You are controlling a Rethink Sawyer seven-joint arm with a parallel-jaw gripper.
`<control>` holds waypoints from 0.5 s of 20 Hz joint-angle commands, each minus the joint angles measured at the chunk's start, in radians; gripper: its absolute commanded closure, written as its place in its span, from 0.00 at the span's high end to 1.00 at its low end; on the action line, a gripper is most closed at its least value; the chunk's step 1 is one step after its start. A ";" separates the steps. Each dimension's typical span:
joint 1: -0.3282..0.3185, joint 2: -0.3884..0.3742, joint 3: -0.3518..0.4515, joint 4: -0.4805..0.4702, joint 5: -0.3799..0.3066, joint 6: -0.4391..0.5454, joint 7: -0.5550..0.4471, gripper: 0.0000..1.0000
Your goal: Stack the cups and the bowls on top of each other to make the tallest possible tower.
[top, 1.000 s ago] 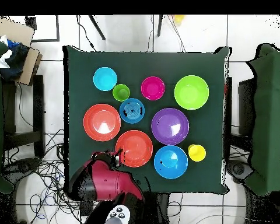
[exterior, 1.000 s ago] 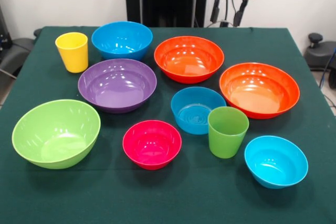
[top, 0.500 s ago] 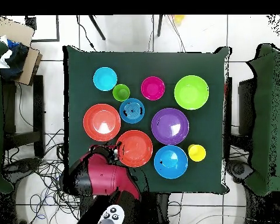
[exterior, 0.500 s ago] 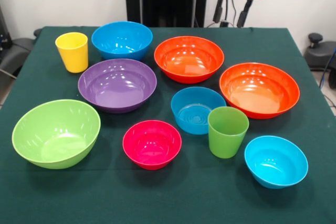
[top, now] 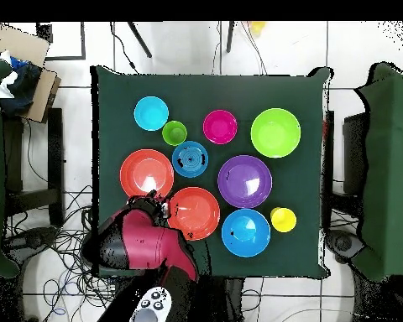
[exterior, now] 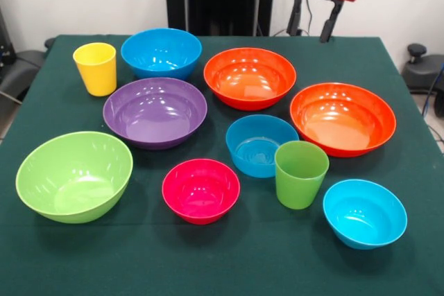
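Note:
The bowls and cups stand apart on the green table (exterior: pixel 208 268), none inside another, and no tower is in view. At the back are the yellow cup (exterior: pixel 96 68), a blue bowl (exterior: pixel 161 52) and an orange bowl (exterior: pixel 250 77). Mid-table sit the purple bowl (exterior: pixel 155 111), a smaller blue bowl (exterior: pixel 261 145) and a second orange bowl (exterior: pixel 343 118). Nearest are the lime bowl (exterior: pixel 74 175), pink bowl (exterior: pixel 200 190), green cup (exterior: pixel 300 173) and cyan bowl (exterior: pixel 364 213). My gripper (exterior: pixel 310 27) hangs open and empty above the table's far edge, behind the orange bowls; in the overhead view the gripper (top: pixel 151 204) is beside an orange bowl (top: pixel 193 213).
Other tables draped in green stand at both sides of the table (top: pixel 209 88). Cables lie on the floor near the robot's base, and a cardboard box (top: pixel 24 50) sits off the table's corner.
The gripper has shifted right along the table's far edge in the front view. The cups and bowls have not moved.

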 commanded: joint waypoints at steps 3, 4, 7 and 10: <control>-0.015 0.099 0.048 -0.078 0.030 0.051 0.163 1.00; -0.015 0.106 0.047 -0.082 0.031 0.045 0.164 1.00; -0.011 0.115 0.043 -0.094 0.034 0.044 0.167 1.00; -0.003 0.126 0.032 -0.112 0.040 0.046 0.171 1.00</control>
